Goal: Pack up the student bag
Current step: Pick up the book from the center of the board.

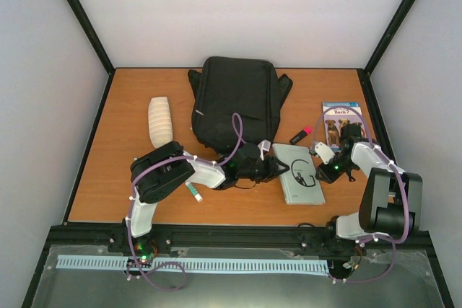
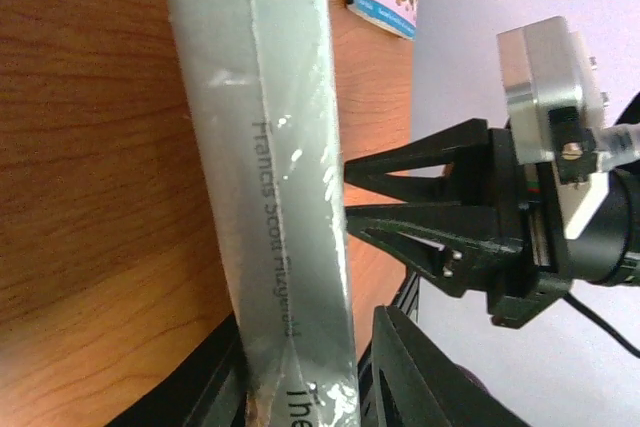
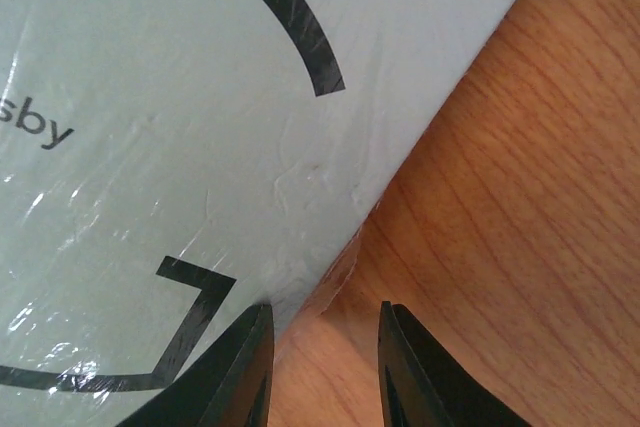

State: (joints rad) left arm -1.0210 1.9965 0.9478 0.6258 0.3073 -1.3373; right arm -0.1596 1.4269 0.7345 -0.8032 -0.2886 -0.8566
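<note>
The student bag (image 1: 234, 102), a large black backpack, lies flat at the back middle of the table. In front of it lies a pale green book (image 1: 297, 172) with a black printed design on its cover. My left gripper (image 1: 273, 169) is at the book's left edge. Its jaws straddle the spine (image 2: 280, 177), and a thin gap shows at the right finger (image 2: 430, 377). My right gripper (image 1: 323, 171) stands open at the book's opposite edge. One fingertip (image 3: 235, 367) is over the cover (image 3: 200, 97), the other over bare wood. The left wrist view shows the right gripper (image 2: 345, 192) touching the book.
A white ribbed object (image 1: 160, 120) lies left of the bag. A pink and black stick (image 1: 299, 135) and a dog-cover book (image 1: 341, 122) lie at the right. A small green-tipped tube (image 1: 193, 191) lies under the left arm. Black frame rails edge the table.
</note>
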